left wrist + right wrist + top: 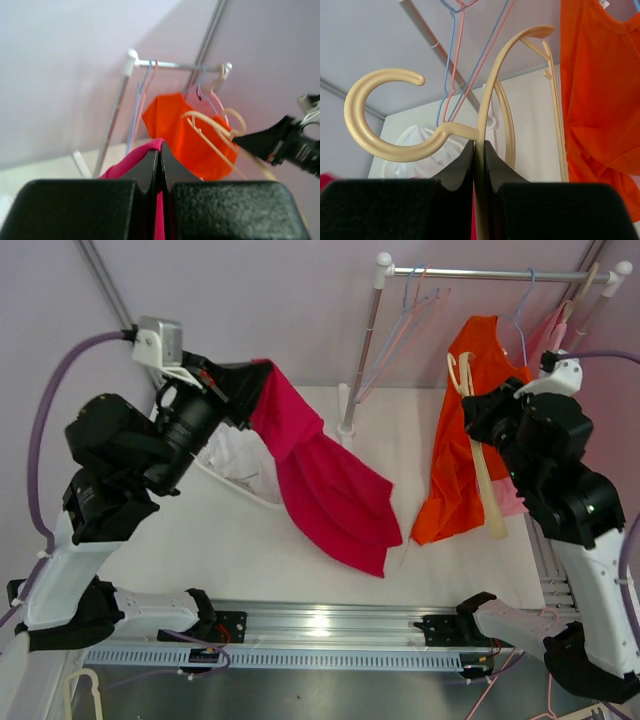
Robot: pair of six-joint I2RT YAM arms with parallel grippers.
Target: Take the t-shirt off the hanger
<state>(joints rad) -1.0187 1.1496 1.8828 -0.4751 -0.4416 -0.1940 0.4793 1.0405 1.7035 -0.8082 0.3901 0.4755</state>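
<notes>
Below the left pincer, clamped tight on it, hangs the pink t-shirt; the right pincer grips the cream hanger.

Robotics test lab: two black-and-white robot arms, the left and the right, stand bolted to a ribbed aluminium rail at the near edge of a white tabletop. A slotted grey cable duct runs alongside the rail, and a thick purple hose loops off the left arm. Plain pale lilac wall panels close in the bench, where a small white-and-metal garment rack hung with thin wire hangers stands at the back.
</notes>
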